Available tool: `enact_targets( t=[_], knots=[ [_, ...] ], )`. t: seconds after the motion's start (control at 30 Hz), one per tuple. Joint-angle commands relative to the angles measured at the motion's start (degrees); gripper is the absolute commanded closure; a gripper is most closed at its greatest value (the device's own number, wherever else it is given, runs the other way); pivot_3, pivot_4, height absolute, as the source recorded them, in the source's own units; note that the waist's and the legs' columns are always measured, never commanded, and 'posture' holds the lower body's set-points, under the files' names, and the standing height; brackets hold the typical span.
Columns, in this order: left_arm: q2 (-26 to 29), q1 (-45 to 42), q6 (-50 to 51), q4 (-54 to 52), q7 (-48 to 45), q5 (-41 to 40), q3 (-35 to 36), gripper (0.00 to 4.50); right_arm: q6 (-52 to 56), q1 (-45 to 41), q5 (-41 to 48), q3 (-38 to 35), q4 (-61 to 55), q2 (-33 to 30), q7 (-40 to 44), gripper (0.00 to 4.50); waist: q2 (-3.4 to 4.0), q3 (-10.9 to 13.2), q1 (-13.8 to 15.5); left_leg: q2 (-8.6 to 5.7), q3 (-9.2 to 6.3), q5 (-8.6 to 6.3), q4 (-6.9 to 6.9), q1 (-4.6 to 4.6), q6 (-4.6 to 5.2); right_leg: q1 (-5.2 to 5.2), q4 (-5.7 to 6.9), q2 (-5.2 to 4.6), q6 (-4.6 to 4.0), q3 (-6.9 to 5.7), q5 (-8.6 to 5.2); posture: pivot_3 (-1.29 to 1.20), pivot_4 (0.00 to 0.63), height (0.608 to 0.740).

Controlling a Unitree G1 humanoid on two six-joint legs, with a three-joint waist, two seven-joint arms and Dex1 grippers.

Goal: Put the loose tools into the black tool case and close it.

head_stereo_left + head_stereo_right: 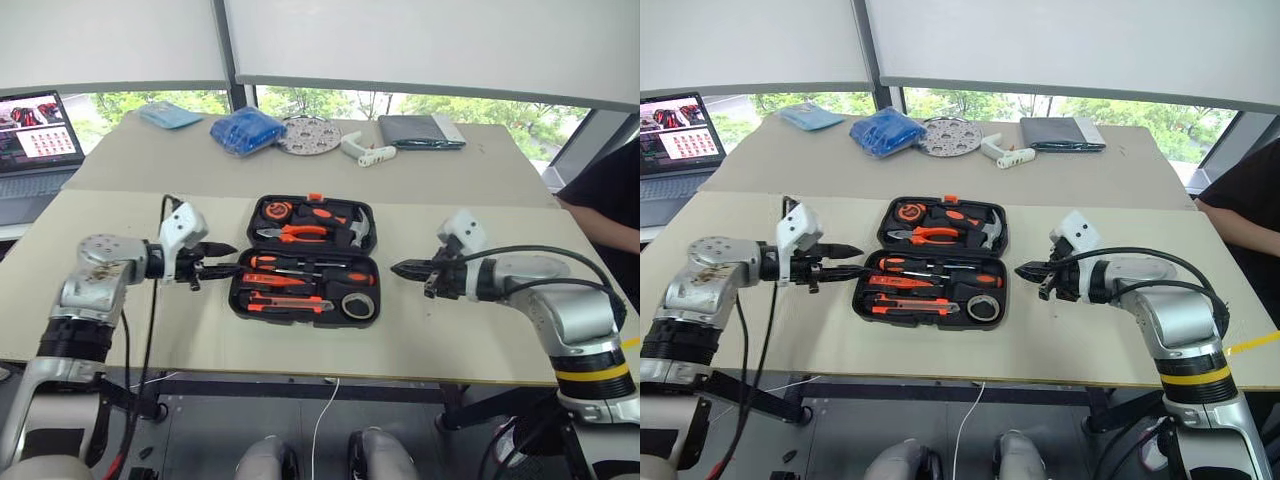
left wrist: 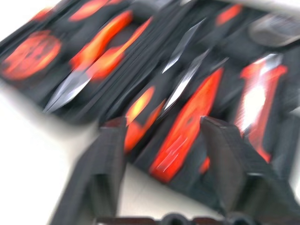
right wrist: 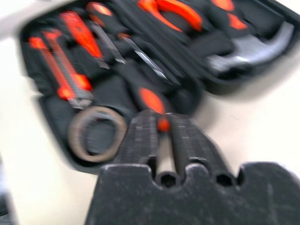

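The rectangular black plastic tool case (image 1: 305, 258) lies open at centre frame, long axis left to right, between my left gripper (image 1: 222, 259), fingers parted and empty, and my right gripper (image 1: 405, 268), fingers together, both flanking its near half.
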Motion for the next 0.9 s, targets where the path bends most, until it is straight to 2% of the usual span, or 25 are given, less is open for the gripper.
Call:
enact_targets(
  t=[0.03, 0.07, 0.13, 0.23, 0.33, 0.53, 0.7, 0.9],
  knots=[
    [0.0, -3.2, -3.8, 6.3, 3.0, 4.1, -0.8, 3.46, -8.3, -2.0, -4.4, 2.0, 6.9, 1.0, -0.3, 4.5, 0.0, 0.0, 0.2, -0.01, 0.01, 0.0, 0.0, -0.02, 0.0, 0.0, 0.0, 0.0, 0.0, 0.0, 0.0, 0.0, 0.15, 0.718],
    [-0.9, -3.9, -5.1, 8.1, 3.8, 5.8, -2.0, 3.95, -10.2, -2.7, -5.6, 3.0, 8.6, 1.5, -0.1, 4.5, 0.0, 0.0, 0.2, -0.01, 0.01, 0.0, 0.0, -0.04, 0.0, -0.01, 0.0, -0.02, 0.0, -0.03, 0.0, 0.0, 0.15, 0.718],
    [-2.5, -5.0, -8.4, 10.7, 4.9, 8.6, -4.1, 4.46, -13.6, -4.0, -7.9, 4.6, 11.8, 2.5, -0.1, 4.5, 0.0, 0.0, 0.3, -0.02, 0.04, 0.0, 0.01, -0.09, 0.0, -0.05, 0.0, -0.02, 0.01, -0.03, 0.0, 0.0, 0.15, 0.718],
    [-6.3, -6.7, -6.3, 10.7, 3.2, 6.2, -3.6, 4.46, -17.0, -5.7, -10.2, 6.2, 16.1, 4.1, -0.3, 4.5, 0.0, 0.0, 0.3, -0.02, 0.06, 0.0, 0.02, -0.11, 0.0, -0.05, 0.02, -0.02, 0.0, -0.03, 0.01, 0.0, 0.15, 0.718],
    [-8.4, -6.4, -5.8, 8.2, -0.5, 4.4, -3.6, 4.46, -19.0, -5.3, -9.6, 7.2, 15.9, 4.6, 3.3, 4.5, 0.0, 0.0, 0.2, -0.02, 0.1, 0.01, 0.02, -0.15, 0.0, -0.13, 0.06, -0.01, 0.0, -0.02, 0.01, 0.0, 0.15, 0.718],
    [-7.4, 0.4, -0.3, -5.7, -11.0, 0.2, -6.1, 4.46, -14.5, 1.8, -1.5, 7.6, 1.6, 0.4, 16.3, 4.5, 0.0, 0.0, 0.0, -0.01, 0.12, 0.0, -0.08, -0.29, 0.0, -0.23, 0.09, 0.01, -0.19, -0.06, 0.1, 0.0, 0.15, 0.718],
    [-6.5, 4.5, 0.7, -12.2, -11.7, 1.3, -7.5, 4.46, -13.3, 7.3, -3.0, 6.8, -3.0, -1.9, 14.9, 4.5, 0.0, 0.0, 0.1, -0.02, 0.08, -0.03, -0.17, -0.25, 0.0, -0.14, -0.21, -0.01, -0.03, -0.1, -0.01, 0.0, 0.15, 0.718],
    [-4.6, 7.0, -1.1, -12.4, -11.3, 2.5, -6.9, 4.46, -13.6, 12.4, -4.4, 3.9, -5.1, -3.1, 12.4, 4.5, 0.0, 0.0, 0.2, 0.01, 0.02, -0.04, -0.15, 0.05, -0.01, 0.08, -0.1, -0.12, 0.17, -0.06, -0.16, 0.0, 0.15, 0.718]
  ],
)
